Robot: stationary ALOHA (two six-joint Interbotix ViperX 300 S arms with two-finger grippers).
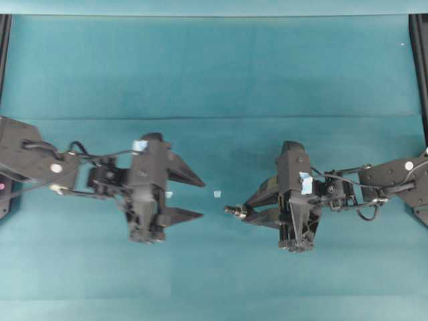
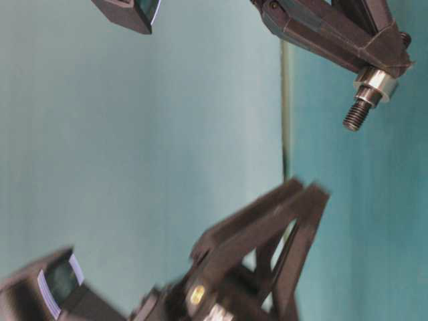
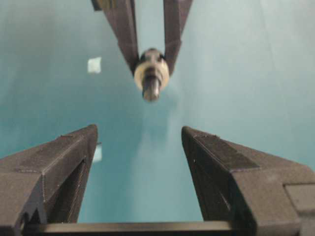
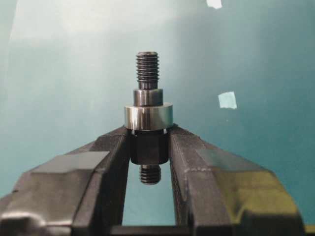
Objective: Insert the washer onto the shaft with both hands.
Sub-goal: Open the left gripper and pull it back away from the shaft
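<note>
We see the right gripper (image 4: 149,147) pinching the dark shaft (image 4: 147,101) by its thick middle, the silvery washer (image 4: 148,116) seated on it just beyond the fingertips, threaded tip pointing outward; opposite, the left gripper (image 1: 194,197) hangs with fingers (image 3: 59,167) spread wide and empty, apart from the shaft, above the teal table (image 1: 214,73)

The shaft (image 4: 147,123) is clamped between the right gripper's (image 1: 242,212) fingers right of centre; the washer (image 4: 148,116) is seated on it; the left gripper (image 1: 199,198) is placed opposite, apart.
</note>
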